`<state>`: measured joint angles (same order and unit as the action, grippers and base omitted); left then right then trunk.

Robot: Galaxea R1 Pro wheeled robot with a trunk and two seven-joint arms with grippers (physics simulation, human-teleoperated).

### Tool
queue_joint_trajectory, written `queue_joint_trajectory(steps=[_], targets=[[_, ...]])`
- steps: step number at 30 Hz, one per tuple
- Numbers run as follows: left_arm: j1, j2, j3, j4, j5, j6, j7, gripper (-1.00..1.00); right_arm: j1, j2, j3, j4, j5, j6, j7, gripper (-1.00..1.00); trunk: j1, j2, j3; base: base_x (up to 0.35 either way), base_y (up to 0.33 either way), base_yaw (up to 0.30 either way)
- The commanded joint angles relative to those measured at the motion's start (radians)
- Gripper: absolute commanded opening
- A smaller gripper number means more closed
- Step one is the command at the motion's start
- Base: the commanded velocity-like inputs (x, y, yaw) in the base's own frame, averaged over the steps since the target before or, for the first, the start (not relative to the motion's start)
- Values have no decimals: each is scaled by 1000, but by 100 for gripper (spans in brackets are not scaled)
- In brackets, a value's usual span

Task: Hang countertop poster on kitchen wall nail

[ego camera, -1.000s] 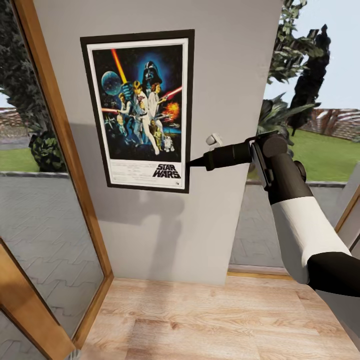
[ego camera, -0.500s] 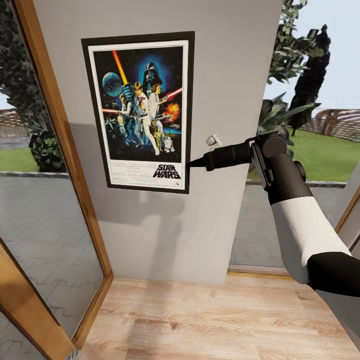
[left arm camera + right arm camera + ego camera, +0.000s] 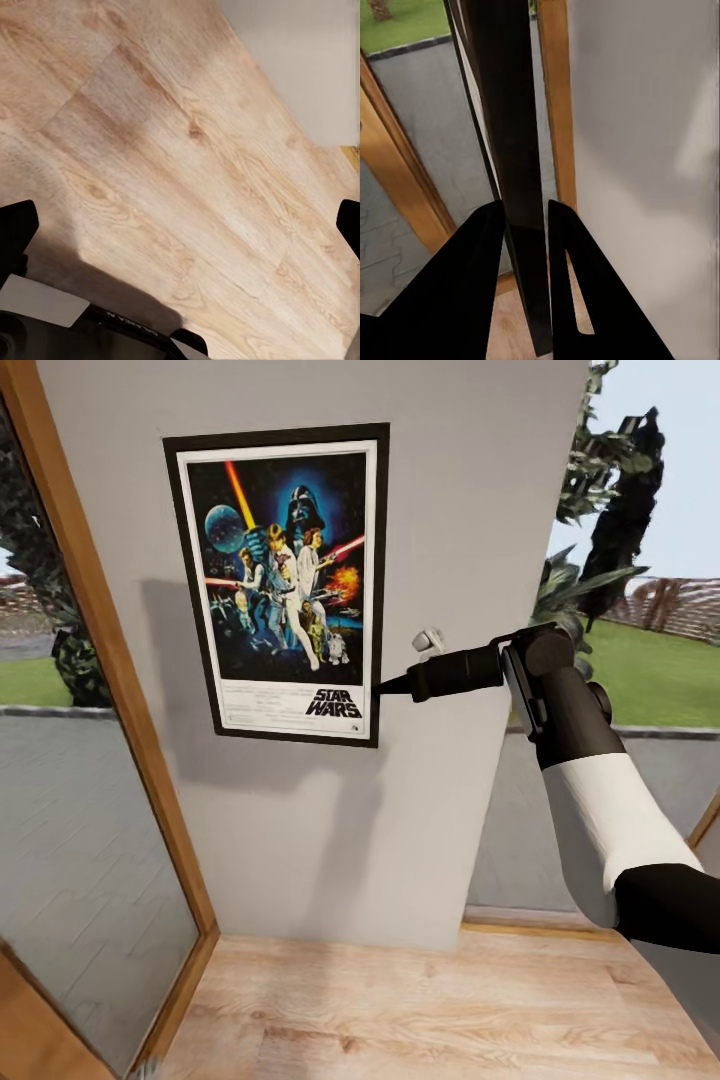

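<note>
The right gripper point(image 3: 385, 686) has its jaws clamped on the poster's point(image 3: 280, 580) lower right edge, holding it upright, long axis vertical, in front of the wall point(image 3: 470, 510).

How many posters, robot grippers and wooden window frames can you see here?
poster: 1
right gripper and left gripper: 2
wooden window frames, left frame and right frame: 2
Total: 5

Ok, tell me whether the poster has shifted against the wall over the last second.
Yes, slightly: the poster sits a little further from the wooden window frame and wall edge than before, though the camera moved too. The right gripper grips its edge.
</note>
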<state>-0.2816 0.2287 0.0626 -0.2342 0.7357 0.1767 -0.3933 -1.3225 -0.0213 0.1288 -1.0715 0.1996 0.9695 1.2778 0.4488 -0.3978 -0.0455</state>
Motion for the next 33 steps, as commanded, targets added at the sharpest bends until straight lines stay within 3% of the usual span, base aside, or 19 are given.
queue_joint_trajectory(steps=[1,33], targets=[[-1,0,6,-1,5,10,-4,100,-1,0,0,-1,9,8,11,-100,1,-2,-2,324,0,0],[-1,0,6,-1,5,10,-3,100,-1,0,-2,-5,9,8,11,-100,1,-2,-2,323,0,0]])
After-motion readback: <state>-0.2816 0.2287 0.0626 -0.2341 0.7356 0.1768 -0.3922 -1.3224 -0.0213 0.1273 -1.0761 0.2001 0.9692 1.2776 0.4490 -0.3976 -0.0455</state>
